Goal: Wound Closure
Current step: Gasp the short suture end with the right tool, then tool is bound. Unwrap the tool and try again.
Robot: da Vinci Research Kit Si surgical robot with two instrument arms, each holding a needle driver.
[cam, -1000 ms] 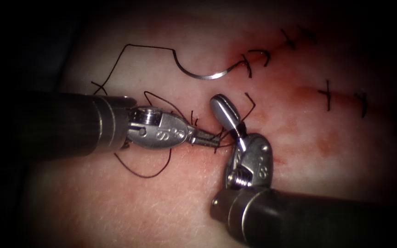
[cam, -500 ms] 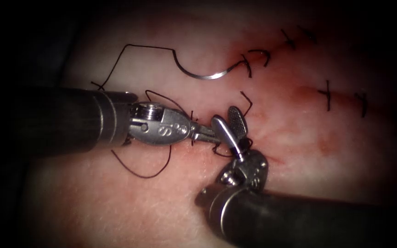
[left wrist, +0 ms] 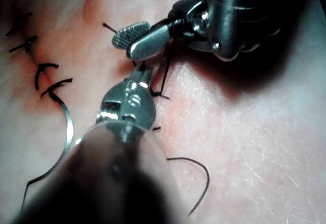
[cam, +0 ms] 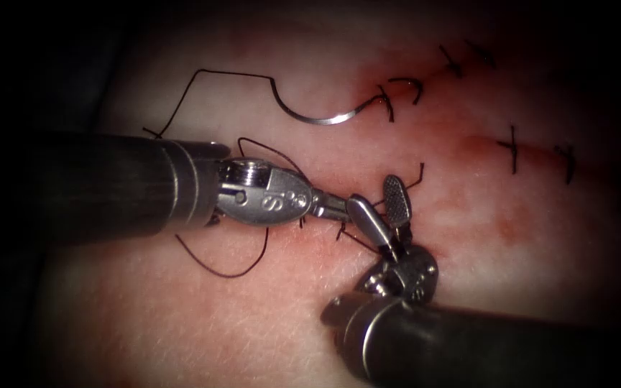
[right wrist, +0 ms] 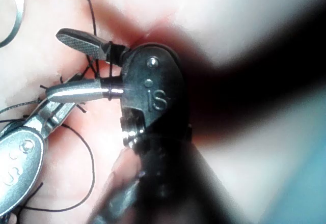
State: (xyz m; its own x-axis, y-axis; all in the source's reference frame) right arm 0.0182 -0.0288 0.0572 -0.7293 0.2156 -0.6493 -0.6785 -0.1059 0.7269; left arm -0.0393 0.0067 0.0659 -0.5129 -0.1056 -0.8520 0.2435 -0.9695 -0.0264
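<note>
Presently catalogued: one curved steel needle (cam: 321, 117), lying free on the pale pink pork-belly tissue (cam: 203, 316), gripped by neither tool and well apart from both, up and to the left of the stitched cut. Its tip end rests near the dark knotted stitches (cam: 386, 102) along the reddened cut line (cam: 461, 140); whether the tip enters the tissue there cannot be told.

Thin black thread (cam: 217, 72): runs from the needle's blunt end leftward, bends down toward the left tool's shaft, and loops on the tissue below that tool.

Left arm's silver needle driver (cam: 336, 207): comes in horizontally, jaws narrow and closed, apparently pinching a strand of thread at the small knot beside the right tool.

Right arm's silver needle driver (cam: 381, 208): rises from below, jaws spread wide in a V, holding nothing firmly; thread is wound round the base of both jaws. A short free thread end (cam: 417, 176) sticks up just beside the far jaw.

Left wrist view: shows the needle (left wrist: 65, 132) curving beside the left tool (left wrist: 141, 71), the ribbed inner face of the right tool (left wrist: 133, 39), and a loose thread arc on the tissue.

Right wrist view: shows the thread wraps (right wrist: 109, 68) crossing both parted jaws near the hinge, a detail the endoscope view leaves unclear.
</note>
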